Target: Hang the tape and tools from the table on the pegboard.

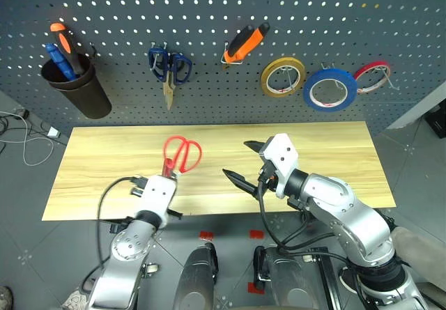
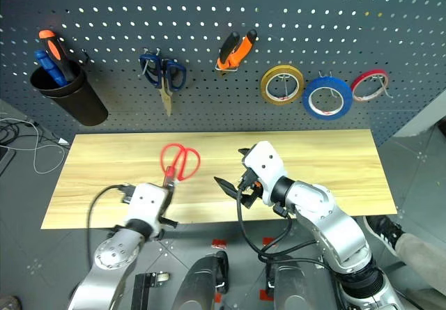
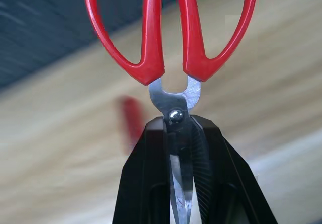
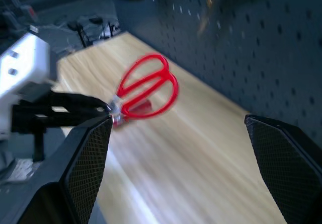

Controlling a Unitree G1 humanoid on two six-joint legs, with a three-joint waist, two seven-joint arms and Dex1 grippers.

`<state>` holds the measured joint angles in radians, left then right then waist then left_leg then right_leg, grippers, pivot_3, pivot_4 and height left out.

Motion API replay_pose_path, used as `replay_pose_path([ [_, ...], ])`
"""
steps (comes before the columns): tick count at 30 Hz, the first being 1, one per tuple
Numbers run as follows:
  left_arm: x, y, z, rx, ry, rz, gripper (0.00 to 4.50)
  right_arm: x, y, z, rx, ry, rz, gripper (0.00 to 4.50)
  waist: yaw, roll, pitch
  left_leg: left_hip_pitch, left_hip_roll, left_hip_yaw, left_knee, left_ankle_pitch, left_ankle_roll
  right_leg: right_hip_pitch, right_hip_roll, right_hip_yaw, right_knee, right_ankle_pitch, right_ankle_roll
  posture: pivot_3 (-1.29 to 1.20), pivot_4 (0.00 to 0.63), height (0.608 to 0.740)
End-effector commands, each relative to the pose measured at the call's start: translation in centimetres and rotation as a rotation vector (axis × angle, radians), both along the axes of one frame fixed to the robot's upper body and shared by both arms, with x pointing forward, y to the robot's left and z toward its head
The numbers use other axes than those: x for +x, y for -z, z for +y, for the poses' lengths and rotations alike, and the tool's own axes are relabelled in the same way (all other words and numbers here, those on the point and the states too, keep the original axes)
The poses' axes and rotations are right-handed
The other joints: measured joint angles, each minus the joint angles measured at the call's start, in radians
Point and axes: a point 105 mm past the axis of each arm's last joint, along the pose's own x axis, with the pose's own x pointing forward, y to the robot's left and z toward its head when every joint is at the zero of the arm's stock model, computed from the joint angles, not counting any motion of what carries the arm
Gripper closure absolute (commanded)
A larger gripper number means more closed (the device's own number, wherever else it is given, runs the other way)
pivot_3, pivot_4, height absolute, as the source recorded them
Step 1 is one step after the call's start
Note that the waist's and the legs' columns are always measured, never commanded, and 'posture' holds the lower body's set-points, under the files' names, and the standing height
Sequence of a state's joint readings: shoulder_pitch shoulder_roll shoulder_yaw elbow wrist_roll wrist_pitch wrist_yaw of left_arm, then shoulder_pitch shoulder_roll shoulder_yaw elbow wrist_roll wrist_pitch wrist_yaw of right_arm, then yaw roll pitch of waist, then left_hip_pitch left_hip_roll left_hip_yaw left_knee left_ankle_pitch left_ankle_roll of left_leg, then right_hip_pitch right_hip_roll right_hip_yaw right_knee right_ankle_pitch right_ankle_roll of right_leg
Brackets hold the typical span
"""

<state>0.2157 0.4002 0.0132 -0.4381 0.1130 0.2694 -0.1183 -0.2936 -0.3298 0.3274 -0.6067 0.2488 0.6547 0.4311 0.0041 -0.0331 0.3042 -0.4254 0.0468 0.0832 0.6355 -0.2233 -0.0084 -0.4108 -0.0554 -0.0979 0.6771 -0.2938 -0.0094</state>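
Your left gripper [image 3: 178, 148] is clamped on the blades of the red-handled scissors [image 1: 181, 154], just below the pivot, handles pointing toward the pegboard [image 1: 209, 3] and raised above the table [image 1: 334, 150] near its front edge, left of the middle. Your right gripper [image 1: 245, 162] hangs over the table's middle with its fingers wide apart and nothing between them. The blue tape [image 1: 329, 89] and the pliers [image 1: 245, 42] already hang on the pegboard.
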Motion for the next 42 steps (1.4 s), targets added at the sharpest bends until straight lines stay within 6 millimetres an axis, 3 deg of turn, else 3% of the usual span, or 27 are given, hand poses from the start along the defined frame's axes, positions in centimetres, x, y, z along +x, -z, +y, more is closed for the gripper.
replay_pose_path([
  [1, -0.9, -4.3, -1.0, 0.135, 0.089, -0.218, 4.22, -1.2, -1.6, 0.4, 0.042, -0.031, -0.104, 0.00, 0.006, -0.001, -0.001, 0.000, 0.000, 0.000, 0.000, 0.000, 0.000, 0.000, 0.000, 0.000, 0.000, 0.000, 0.000, 0.02, 0.256, 0.740],
  [6, -0.9, -7.2, -0.8, 0.209, 0.092, -0.355, 4.22, -1.1, -1.6, 0.1, 0.073, -0.030, -0.107, 0.00, 0.019, -0.003, -0.002, 0.000, 0.000, 0.000, 0.000, 0.000, 0.000, 0.000, 0.000, 0.000, 0.000, 0.000, 0.001, 0.05, 0.243, 0.740],
  [9, 0.2, -10.2, -0.5, 0.208, 0.075, -0.462, 4.22, -0.2, -2.2, -0.1, 0.101, -0.004, -0.127, 0.00, 0.021, -0.003, -0.003, 0.000, 0.000, -0.001, 0.000, 0.000, 0.000, 0.000, 0.000, -0.001, 0.001, 0.000, 0.001, 0.05, 0.243, 0.740],
  [15, 2.8, -11.9, 0.7, 0.189, 0.036, -0.502, 4.22, 1.2, -3.2, -0.4, 0.123, 0.024, -0.161, 0.00, 0.019, -0.005, -0.004, 0.000, 0.000, -0.001, 0.004, 0.002, -0.003, 0.001, 0.000, -0.002, 0.003, 0.001, -0.001, 0.04, 0.242, 0.740],
  [22, 5.5, -11.6, 1.6, 0.181, 0.032, -0.465, 4.22, 1.6, -4.0, -0.3, 0.135, 0.028, -0.176, 0.00, 0.018, -0.005, -0.004, 0.000, 0.000, -0.001, 0.004, 0.002, -0.003, 0.001, 0.000, -0.002, 0.003, 0.001, -0.001, 0.01, 0.252, 0.740],
  [32, 9.0, -12.2, -1.2, 0.198, 0.136, -0.475, 4.22, 1.4, -4.7, 0.1, 0.169, 0.041, -0.182, 0.00, 0.018, -0.005, -0.004, 0.000, 0.000, -0.002, 0.008, 0.002, -0.003, 0.003, 0.000, -0.003, 0.004, 0.001, -0.001, -0.01, 0.258, 0.740],
  [37, 8.9, -12.5, -1.4, 0.213, 0.151, -0.500, 4.22, 1.3, -4.8, -0.1, 0.173, 0.052, -0.183, 0.00, 0.014, -0.005, -0.004, 0.000, 0.000, -0.002, 0.009, 0.002, -0.003, 0.003, 0.000, -0.003, 0.004, 0.001, -0.001, -0.02, 0.258, 0.740],
  [42, 7.2, -11.6, -1.6, 0.195, 0.153, -0.483, 4.22, 1.2, -4.6, -0.3, 0.172, 0.060, -0.179, 0.00, 0.009, -0.005, -0.004, 0.000, 0.000, -0.002, 0.009, 0.002, -0.003, 0.003, 0.000, -0.003, 0.004, 0.002, -0.002, -0.02, 0.258, 0.740],
])
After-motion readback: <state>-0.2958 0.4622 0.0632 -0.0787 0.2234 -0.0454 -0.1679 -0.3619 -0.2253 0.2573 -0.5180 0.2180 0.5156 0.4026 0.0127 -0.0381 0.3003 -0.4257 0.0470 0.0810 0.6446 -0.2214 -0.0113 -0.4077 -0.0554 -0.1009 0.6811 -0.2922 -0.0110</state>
